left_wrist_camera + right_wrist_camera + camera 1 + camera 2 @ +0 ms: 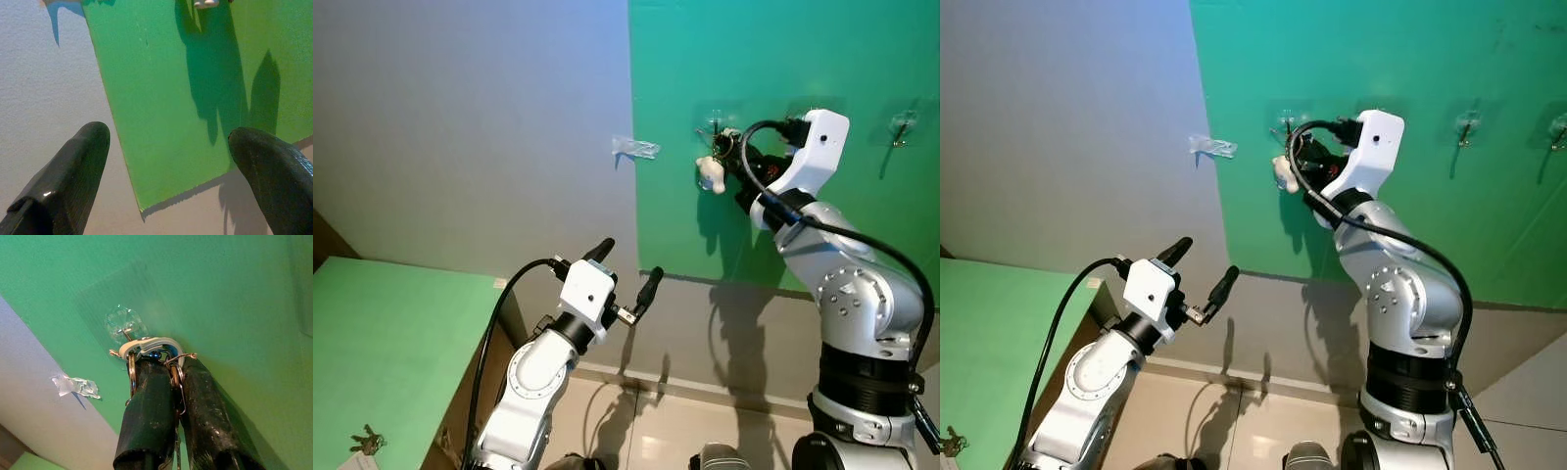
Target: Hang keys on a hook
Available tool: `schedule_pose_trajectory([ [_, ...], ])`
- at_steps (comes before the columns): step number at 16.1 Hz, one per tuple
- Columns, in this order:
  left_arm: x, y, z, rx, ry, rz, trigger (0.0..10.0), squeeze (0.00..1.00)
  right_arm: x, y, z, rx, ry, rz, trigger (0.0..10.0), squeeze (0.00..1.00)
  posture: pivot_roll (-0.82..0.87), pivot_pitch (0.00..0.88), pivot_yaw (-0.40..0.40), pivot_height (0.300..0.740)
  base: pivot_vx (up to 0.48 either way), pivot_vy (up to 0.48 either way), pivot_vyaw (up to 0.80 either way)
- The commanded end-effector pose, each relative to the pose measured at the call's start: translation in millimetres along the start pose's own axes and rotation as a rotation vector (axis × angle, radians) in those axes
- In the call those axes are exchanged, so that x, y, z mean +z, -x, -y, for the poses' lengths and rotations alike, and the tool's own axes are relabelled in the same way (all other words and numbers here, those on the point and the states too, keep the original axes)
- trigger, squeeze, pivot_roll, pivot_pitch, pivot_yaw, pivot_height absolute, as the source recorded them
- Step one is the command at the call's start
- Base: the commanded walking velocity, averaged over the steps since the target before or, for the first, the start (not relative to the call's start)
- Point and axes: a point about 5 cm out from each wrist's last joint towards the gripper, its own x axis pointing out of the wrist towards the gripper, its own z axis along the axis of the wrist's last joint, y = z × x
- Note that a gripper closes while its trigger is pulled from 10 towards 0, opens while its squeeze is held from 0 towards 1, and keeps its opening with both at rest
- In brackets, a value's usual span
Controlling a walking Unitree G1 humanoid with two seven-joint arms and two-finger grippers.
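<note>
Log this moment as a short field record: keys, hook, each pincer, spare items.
keys: bunch with white carabiner, raised against the green wall panel
hook: clear adhesive hook, carabiner right at it; cannot tell if hooked
right pincer: shut on the keys, at the hook
left pincer: open, held low, away from the wall
spare hooks: another hook further right
other keys: second bunch on green table

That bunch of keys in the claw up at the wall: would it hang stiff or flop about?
Probably floppy: the keys sit on loose metal rings pinched in the right claw, so they would likely swing and jingle. The white charm already dangles free. Being metal, the bunch is likely heavy for its size, and hardly fragile.
</note>
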Motion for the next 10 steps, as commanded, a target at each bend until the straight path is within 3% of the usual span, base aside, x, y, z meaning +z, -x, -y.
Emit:
schedule_pose_trajectory([
  [1, 0.7, 1.7, -0.8, 0.01, -0.006, -0.006, 10.0, 0.0, 1.2, 0.5, 9.4, -0.06, -0.034, -0.018, 0.0, 0.0, -0.25, 0.042, 0.092, 0.72, 0.0, 0.0, 0.0],
  [2, 0.9, 1.7, -0.8, 0.011, -0.006, -0.006, 10.0, 0.0, 3.1, 0.5, 9.1, -0.064, -0.031, -0.018, 0.0, 0.0, -0.25, 0.044, 0.09, 0.72, 0.0, 0.0, 0.0],
  [4, 1.4, 2.0, -0.7, 0.012, -0.006, -0.005, 10.0, 0.0, 12.1, 1.3, 6.7, -0.07, 0.128, 0.039, 0.0, 0.0, -0.25, 0.047, 0.091, 0.72, 0.0, 0.0, 0.0],
  [5, 1.2, 2.3, -0.7, 0.012, -0.005, -0.006, 10.0, 0.0, 24.1, 4.7, -9.4, -0.034, 0.438, 0.154, 0.0, 0.0, -0.25, 0.047, 0.091, 0.72, 0.0, 0.0, 0.0],
  [7, 1.0, 2.4, -1.1, 0.014, -0.006, -0.006, 10.0, 0.0, 32.1, 6.1, -16.2, -0.023, 0.577, 0.229, 0.0, 0.0, -0.25, 0.048, 0.092, 0.72, 0.0, 0.0, 0.0],
  [10, 0.7, 2.4, -2.0, 0.018, -0.011, -0.008, 10.0, 0.0, 31.0, 10.3, -14.0, -0.035, 0.748, 0.302, 0.0, 0.0, -0.25, 0.046, 0.09, 0.72, 0.0, 0.0, 0.0],
])
